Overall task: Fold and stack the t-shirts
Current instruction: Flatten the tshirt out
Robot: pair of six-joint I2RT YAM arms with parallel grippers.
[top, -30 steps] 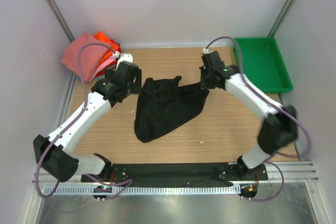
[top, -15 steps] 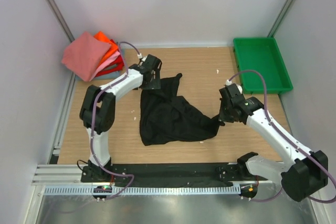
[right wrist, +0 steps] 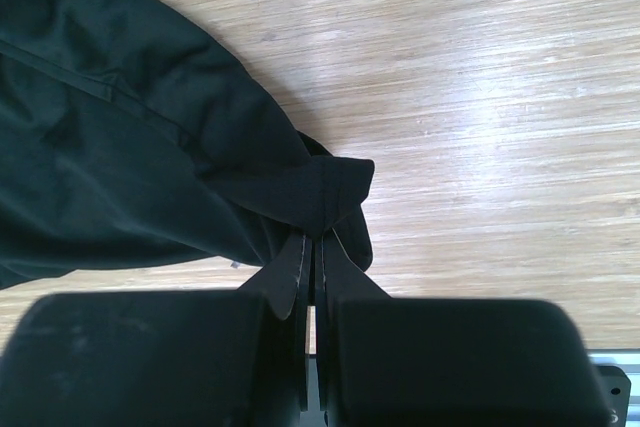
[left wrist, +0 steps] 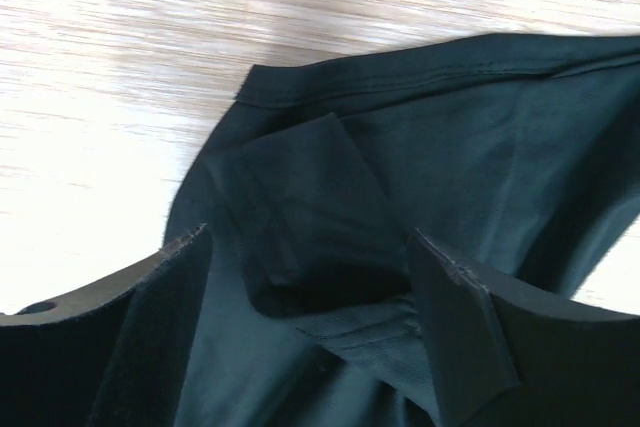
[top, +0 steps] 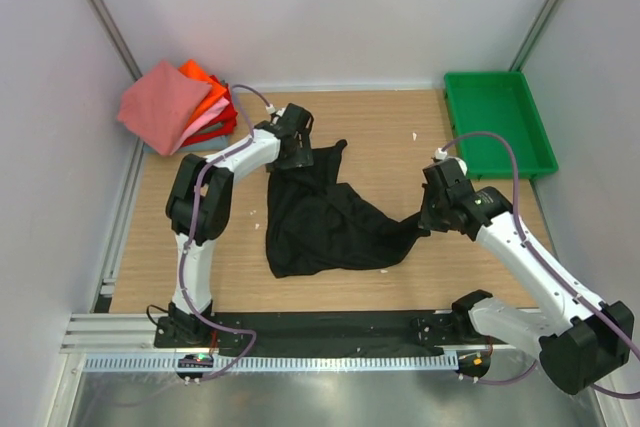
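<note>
You have open tabletop (top: 385, 137) behind the black shirt (top: 325, 222), toward the back wall. The folded stack (top: 178, 105) fills your far-left corner, and the green tray (top: 498, 122) blocks the far right.

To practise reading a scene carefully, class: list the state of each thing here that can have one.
black shirt, crumpled, not yet folded.
folded shirts, stacked at the far left corner.
left gripper, jaws open around a fold of the black shirt.
right gripper, jaws shut on the black shirt's edge.
tray, empty.
</note>
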